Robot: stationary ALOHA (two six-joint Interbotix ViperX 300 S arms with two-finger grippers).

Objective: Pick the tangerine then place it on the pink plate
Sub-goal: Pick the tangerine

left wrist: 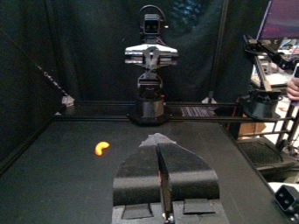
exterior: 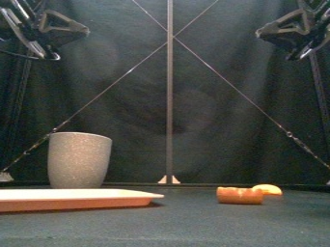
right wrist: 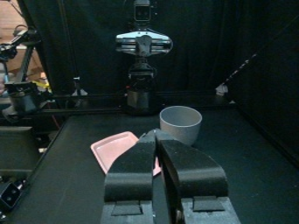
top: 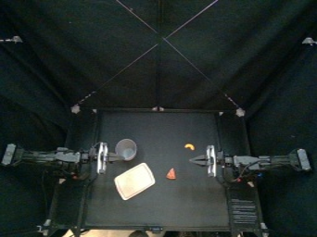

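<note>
I see the left fingers (left wrist: 177, 168) and right fingers (right wrist: 177, 166) both pressed together, hovering at the table's (top: 186, 208) sides; the tangerine (top: 188, 145) lies right of the grey cup (top: 125, 146), apart from the pink plate (top: 133, 181).

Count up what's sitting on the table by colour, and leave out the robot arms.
Grey: 1, the speckled cup
Pink: 1, the tray
Orange: 2, the tangerine and a wedge-shaped toy
Total: 4
</note>
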